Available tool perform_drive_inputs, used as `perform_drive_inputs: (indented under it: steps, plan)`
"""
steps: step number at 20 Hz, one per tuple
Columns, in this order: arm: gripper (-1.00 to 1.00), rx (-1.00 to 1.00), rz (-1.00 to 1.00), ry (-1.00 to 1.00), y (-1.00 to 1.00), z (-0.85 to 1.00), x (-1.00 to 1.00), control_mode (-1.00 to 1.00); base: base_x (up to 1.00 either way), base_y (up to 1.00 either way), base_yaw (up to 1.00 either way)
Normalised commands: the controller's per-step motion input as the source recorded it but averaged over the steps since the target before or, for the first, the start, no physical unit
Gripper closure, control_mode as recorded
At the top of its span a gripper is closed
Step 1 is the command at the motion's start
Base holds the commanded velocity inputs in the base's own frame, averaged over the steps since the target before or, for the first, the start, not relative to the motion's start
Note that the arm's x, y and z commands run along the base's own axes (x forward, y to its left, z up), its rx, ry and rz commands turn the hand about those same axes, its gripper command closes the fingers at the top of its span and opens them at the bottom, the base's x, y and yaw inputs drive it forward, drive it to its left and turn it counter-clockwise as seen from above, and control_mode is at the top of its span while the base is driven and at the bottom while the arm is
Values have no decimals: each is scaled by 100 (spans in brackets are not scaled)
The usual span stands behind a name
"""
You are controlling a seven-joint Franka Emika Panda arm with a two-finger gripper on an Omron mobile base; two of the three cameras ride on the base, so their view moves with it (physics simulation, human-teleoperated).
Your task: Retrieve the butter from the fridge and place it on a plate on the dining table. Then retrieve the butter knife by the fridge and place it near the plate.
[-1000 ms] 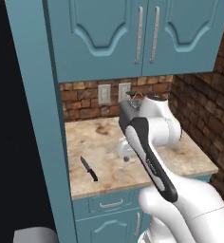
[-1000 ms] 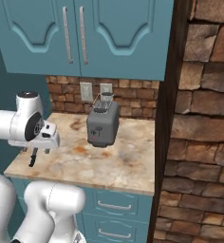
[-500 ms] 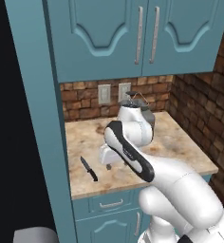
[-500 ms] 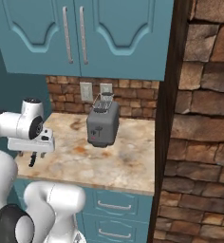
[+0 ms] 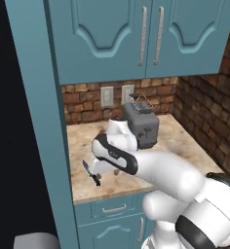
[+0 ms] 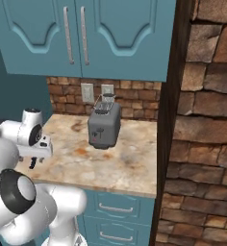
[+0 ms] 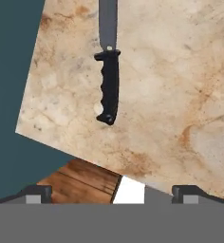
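- Butter knife (image 7: 108, 71): lies flat on the counter (image 5: 185, 141), near its front-left corner, close to the edge. Also seen beside the arm in the left base view (image 5: 91, 172).
- Handling (judged): light, rigid, 1 piece. Dark ribbed handle should give the pads purchase; greyish blade is smooth, thin, likely slippery.
- Grip point (judged): mid-handle, jaws across its narrow width. Lies low on stone, so fingers must reach nearly to the surface.
- Gripper (image 7: 111, 192): above the counter edge, short of the knife, holding nothing. Fingertips (image 7: 37, 191) stand wide apart.
- Surface: beige marbled stone w/ rust-brown blotches, hard, level. Knife could skid if nudged (edge is close).
- Room: grey toaster (image 6: 104, 125) well apart from knife, toward the brick backsplash (image 6: 67, 91). Teal cabinets above and drawers below; wood floor visible past the edge in hand view.
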Motion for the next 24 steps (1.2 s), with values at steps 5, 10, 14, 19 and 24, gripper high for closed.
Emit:
perform_drive_inputs:
  steps: [5,10,14,19,24]
  plan:
    - [-100,0,0,0,26,-49,40,-100,0,0,0]
    - [-100,0,0,0,21,-44,26,-100,0,0,0]
    - [-100,0,0,0,3,-35,32,-100,0,0,0]
    - [-100,0,0,0,12,-36,31,-100,0,0,0]
    - [100,0,0,-10,8,-57,-3,-100,0,0,0]
